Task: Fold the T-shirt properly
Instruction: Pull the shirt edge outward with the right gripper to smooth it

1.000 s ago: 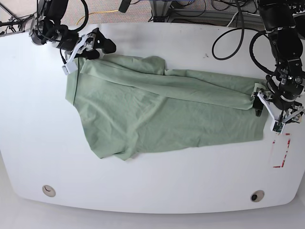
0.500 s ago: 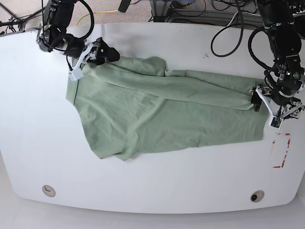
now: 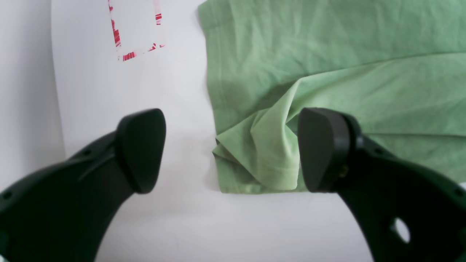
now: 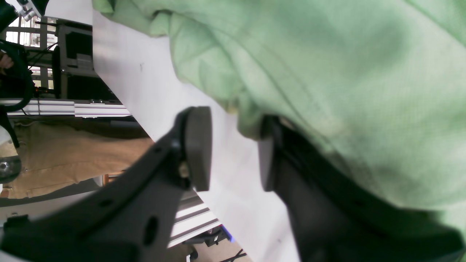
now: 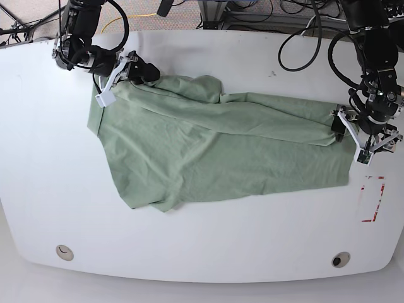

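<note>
The pale green T-shirt (image 5: 221,148) lies spread across the white table (image 5: 202,246), its far long side folded over toward the middle. My left gripper (image 5: 344,130) is at the shirt's right end. In the left wrist view it (image 3: 231,151) is open, its fingers either side of a bunched cloth corner (image 3: 255,153). My right gripper (image 5: 140,72) is at the shirt's far left corner. In the right wrist view it (image 4: 233,151) is a little open, with bare table showing in the gap and cloth (image 4: 327,54) draped over one finger (image 4: 267,156).
A red-and-white marked rectangle (image 5: 372,199) lies on the table beside the shirt's right end and also shows in the left wrist view (image 3: 136,32). Two round holes (image 5: 64,252) (image 5: 341,259) sit near the front edge. Cables (image 5: 303,44) run along the back right.
The right gripper has moved rightward and onto the shirt's far left corner. The left gripper has shifted a little toward the back of the table. The shirt has hardly moved.
</note>
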Action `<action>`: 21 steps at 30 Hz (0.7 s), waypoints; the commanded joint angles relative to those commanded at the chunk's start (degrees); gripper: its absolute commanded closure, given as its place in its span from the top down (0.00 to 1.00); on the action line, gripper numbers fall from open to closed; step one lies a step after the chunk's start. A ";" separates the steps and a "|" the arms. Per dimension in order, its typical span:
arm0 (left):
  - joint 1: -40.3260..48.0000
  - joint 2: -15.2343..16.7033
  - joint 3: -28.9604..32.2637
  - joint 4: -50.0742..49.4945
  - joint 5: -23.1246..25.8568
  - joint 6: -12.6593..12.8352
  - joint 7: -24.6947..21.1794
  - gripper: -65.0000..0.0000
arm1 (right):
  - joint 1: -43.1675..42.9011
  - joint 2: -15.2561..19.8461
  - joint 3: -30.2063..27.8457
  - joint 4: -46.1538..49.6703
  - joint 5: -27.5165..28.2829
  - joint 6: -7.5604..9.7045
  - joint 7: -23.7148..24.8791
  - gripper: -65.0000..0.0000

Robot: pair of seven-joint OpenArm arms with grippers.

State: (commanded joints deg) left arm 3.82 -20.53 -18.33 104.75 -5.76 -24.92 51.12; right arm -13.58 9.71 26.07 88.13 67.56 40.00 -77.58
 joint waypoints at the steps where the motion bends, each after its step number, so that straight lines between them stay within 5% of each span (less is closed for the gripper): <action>1: -0.09 0.00 0.00 -0.09 0.00 0.00 0.00 0.82 | 0.09 0.00 0.00 0.00 0.09 0.00 0.00 0.13; 4: -0.09 0.00 0.00 -0.09 0.00 0.00 0.00 0.82 | 0.00 0.00 0.00 0.00 0.26 0.00 0.00 0.00; 14: -0.18 0.00 0.09 -0.26 0.09 0.00 0.00 0.82 | -1.93 0.00 0.00 7.65 0.44 0.00 0.00 0.00; 21: -0.18 0.00 0.18 -0.35 0.09 0.00 0.00 0.82 | -1.58 0.44 0.44 8.18 8.44 0.00 0.00 0.00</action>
State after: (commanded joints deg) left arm 3.65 -20.53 -18.15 104.40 -5.67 -24.92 51.12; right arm -15.16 10.15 26.51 96.31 76.00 40.00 -77.58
